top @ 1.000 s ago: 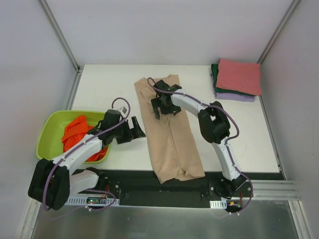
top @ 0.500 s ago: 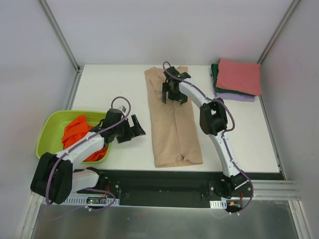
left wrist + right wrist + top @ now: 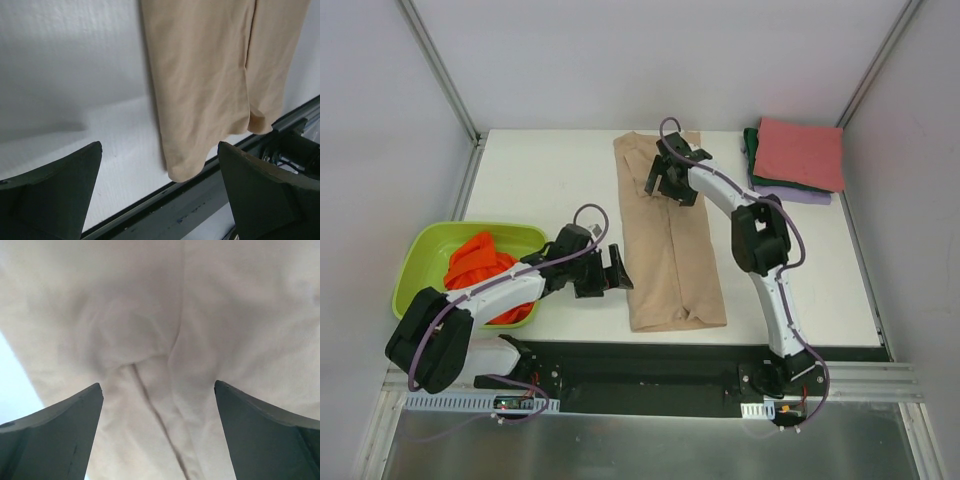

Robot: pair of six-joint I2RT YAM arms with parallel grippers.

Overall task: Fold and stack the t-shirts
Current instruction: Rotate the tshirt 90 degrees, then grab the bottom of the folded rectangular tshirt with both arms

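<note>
The beige t-shirt lies folded into a long strip down the middle of the table, its near end at the front edge; it fills the right wrist view and shows in the left wrist view. My right gripper is open just above its far end. My left gripper is open and empty, just left of the strip's near part. The orange t-shirt is crumpled in the basin. A pinkish-red folded t-shirt tops a stack with dark green and lavender ones at the back right.
The lime-green basin stands at the front left on the table. The table's front edge and a dark rail run just below the beige strip's near end. Metal frame posts rise at the back corners.
My right gripper moved away toward the far end, and the beige shirt straightened into a strip. My left gripper moved right, up to the strip's near left edge.
</note>
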